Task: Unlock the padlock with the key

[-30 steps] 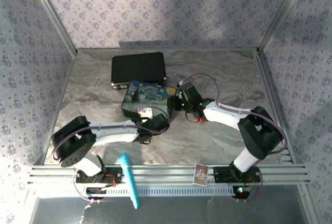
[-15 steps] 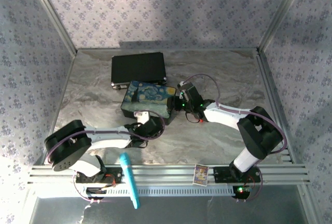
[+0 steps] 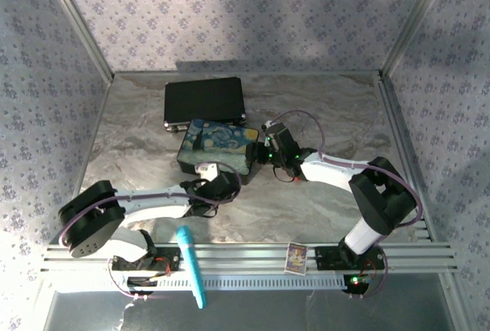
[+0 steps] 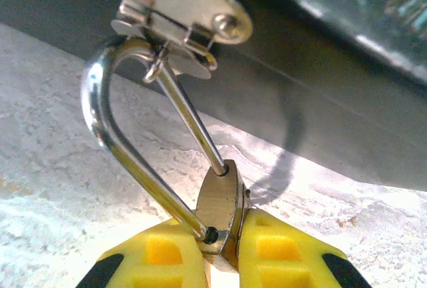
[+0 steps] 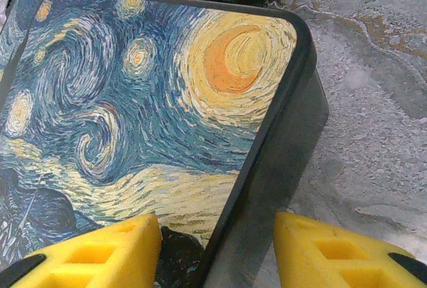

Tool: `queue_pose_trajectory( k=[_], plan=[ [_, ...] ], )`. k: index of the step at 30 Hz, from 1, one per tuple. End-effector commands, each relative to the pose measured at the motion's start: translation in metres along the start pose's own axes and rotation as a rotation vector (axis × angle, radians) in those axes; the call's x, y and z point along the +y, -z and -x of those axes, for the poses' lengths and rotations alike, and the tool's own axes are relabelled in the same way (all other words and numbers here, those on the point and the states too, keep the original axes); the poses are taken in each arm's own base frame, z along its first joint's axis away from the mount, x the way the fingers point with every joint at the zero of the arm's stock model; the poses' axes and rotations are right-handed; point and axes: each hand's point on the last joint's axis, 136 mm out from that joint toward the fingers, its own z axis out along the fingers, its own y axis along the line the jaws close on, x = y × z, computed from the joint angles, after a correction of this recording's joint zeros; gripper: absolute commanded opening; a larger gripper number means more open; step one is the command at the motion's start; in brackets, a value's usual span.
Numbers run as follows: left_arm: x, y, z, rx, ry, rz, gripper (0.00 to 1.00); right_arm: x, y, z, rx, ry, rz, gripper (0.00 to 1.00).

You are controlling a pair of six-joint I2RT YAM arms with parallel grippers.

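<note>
Brass shows between my left gripper's (image 4: 223, 253) yellow pads: they are pinched onto the body of the tiny gold padlock (image 4: 220, 205), whose thin silver U-shaped shackle (image 4: 100, 111) loops up through the shiny metal latch (image 4: 180, 8) on the near side wall of the painted swirling-sky box (image 3: 218, 143). Both shackle legs look seated in the body, so I judge it not yet unlocked.

My right gripper (image 5: 213, 253) is about half open, one yellow finger over the box lid and the other outside the wall, straddling a straight side. I cannot tell whether either finger touches.

My worry is the grip on the padlock. Only its lower part sits between the pads, and it is slim and smooth. A pull or twist against the latch could make it slip or pivot out. The pads also cover the bottom face, so the key may have no clear way in. If the right fingers close or shift, the box could slide on the marbled tabletop (image 4: 53, 168) and drag the latch against my hold.
</note>
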Motion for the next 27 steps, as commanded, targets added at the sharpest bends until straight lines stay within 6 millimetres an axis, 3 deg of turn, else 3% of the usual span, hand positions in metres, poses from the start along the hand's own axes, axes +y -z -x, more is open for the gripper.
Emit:
queue_pose_trajectory(
  k=[1,6,8,10,17,27],
  plan=[
    [0.054,0.007,0.000,0.016,-0.140,0.284,0.08,-0.062,-0.007,-0.076,0.245,-0.023,-0.210,0.49],
    [0.089,0.009,0.000,0.046,-0.285,0.552,0.08,-0.061,-0.007,-0.076,0.248,-0.024,-0.204,0.49],
    [0.092,0.006,-0.001,0.051,-0.324,0.597,0.08,-0.061,-0.007,-0.077,0.252,-0.025,-0.203,0.49],
    [0.085,0.002,-0.005,0.040,-0.356,0.590,0.11,-0.061,-0.007,-0.078,0.251,-0.024,-0.204,0.49],
    [0.030,-0.006,-0.013,0.008,-0.438,0.527,0.19,-0.064,-0.009,-0.080,0.256,-0.029,-0.211,0.50],
    [0.004,0.003,-0.016,-0.028,-0.517,0.539,0.18,-0.068,-0.011,-0.082,0.257,-0.041,-0.210,0.50]
  ],
)
